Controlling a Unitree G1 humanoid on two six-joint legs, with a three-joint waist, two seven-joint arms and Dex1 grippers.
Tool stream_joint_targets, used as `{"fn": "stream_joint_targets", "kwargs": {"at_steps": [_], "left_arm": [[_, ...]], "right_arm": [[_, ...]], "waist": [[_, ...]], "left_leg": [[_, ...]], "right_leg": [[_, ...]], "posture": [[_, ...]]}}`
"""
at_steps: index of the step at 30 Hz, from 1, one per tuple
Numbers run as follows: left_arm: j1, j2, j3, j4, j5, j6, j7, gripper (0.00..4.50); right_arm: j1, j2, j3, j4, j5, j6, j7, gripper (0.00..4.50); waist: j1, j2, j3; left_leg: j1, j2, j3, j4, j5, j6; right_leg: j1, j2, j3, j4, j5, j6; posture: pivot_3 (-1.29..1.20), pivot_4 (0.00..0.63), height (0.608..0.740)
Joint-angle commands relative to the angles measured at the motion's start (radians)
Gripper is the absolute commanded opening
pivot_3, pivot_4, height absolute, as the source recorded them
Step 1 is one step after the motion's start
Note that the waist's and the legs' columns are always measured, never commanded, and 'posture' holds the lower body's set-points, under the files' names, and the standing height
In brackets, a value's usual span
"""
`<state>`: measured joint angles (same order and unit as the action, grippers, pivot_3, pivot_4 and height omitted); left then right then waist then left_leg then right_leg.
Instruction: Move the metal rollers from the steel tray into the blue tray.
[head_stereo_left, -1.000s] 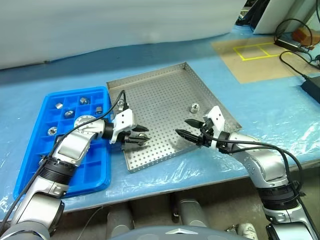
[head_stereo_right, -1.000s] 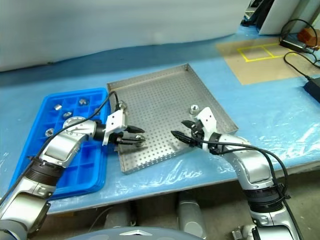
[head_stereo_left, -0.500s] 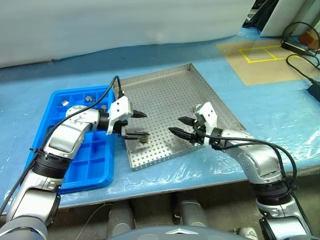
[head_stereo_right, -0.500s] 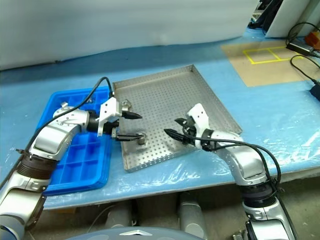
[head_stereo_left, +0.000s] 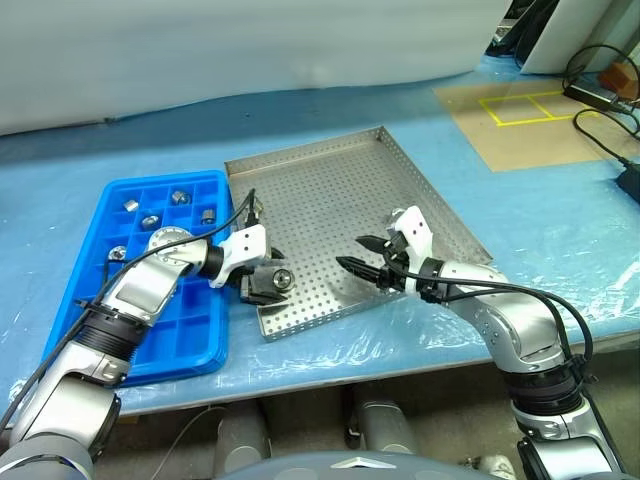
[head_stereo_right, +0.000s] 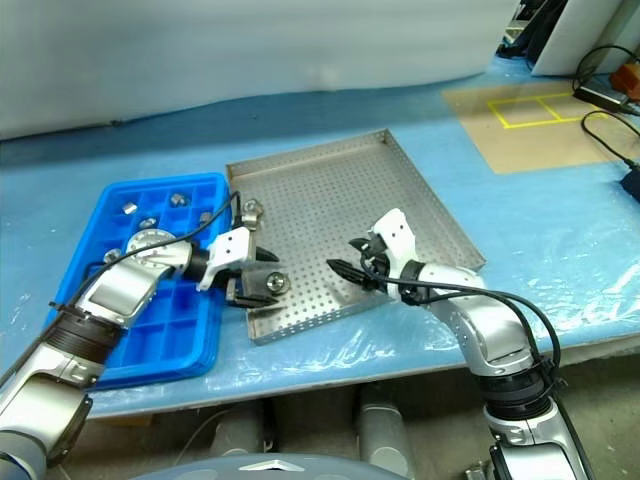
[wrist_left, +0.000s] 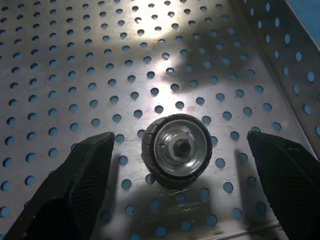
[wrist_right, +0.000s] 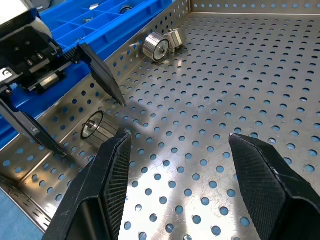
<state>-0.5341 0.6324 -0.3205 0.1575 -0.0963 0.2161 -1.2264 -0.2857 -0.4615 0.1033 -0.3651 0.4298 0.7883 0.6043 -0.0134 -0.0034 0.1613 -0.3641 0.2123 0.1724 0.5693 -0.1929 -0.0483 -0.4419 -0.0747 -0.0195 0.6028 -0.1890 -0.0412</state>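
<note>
The steel tray (head_stereo_left: 340, 200) lies on the blue-covered desk (head_stereo_left: 520, 200) with the blue tray (head_stereo_left: 100, 300) touching its left edge, several metal rollers (head_stereo_left: 180, 197) already in its far compartments. The left gripper (wrist_left: 182, 165) has its jaws wide open around one roller (wrist_left: 176, 150) near the steel tray's near-left corner, not touching it. The right gripper (wrist_right: 175, 165) hovers over the tray's middle, jaws open and empty; two more rollers (wrist_right: 156, 46) sit by the left rim.

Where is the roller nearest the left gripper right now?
The roller lies in the steel tray, near its front left corner, between the open left gripper fingers.
</note>
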Motion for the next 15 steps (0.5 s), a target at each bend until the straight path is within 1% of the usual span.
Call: {"fn": "stream_joint_targets", "kwargs": {"at_steps": [1,7,15], "left_arm": [[-0.031,-0.008,-0.012,0.051,0.041,-0.042,0.009,4.49],[-0.035,-0.048,-0.018,0.083,0.060,-0.061,0.017,4.49],[-0.044,-0.054,-0.019,0.116,0.085,-0.079,0.020,4.49]], "right_arm": [[0.013,-0.005,-0.013,-0.026,-0.001,-0.030,0.002,3.26],[0.039,-0.013,-0.018,-0.038,0.018,-0.034,0.025,3.26],[0.051,-0.021,-0.021,-0.045,0.024,-0.036,0.044,3.26]], "waist": [[0.000,0.000,0.000],[-0.001,0.000,0.000],[0.000,0.000,0.000]], "left_leg": [[0.000,0.000,0.000,0.000,0.000,0.000],[0.000,0.000,0.000,0.000,0.000,0.000],[0.000,0.000,0.000,0.000,0.000,0.000]], "right_leg": [[0.000,0.000,0.000,0.000,0.000,0.000],[0.000,0.000,0.000,0.000,0.000,0.000],[0.001,0.000,0.000,0.000,0.000,0.000]], "posture": [[-0.28,0.150,0.740],[-0.28,0.150,0.740],[-0.29,0.150,0.740]]}}
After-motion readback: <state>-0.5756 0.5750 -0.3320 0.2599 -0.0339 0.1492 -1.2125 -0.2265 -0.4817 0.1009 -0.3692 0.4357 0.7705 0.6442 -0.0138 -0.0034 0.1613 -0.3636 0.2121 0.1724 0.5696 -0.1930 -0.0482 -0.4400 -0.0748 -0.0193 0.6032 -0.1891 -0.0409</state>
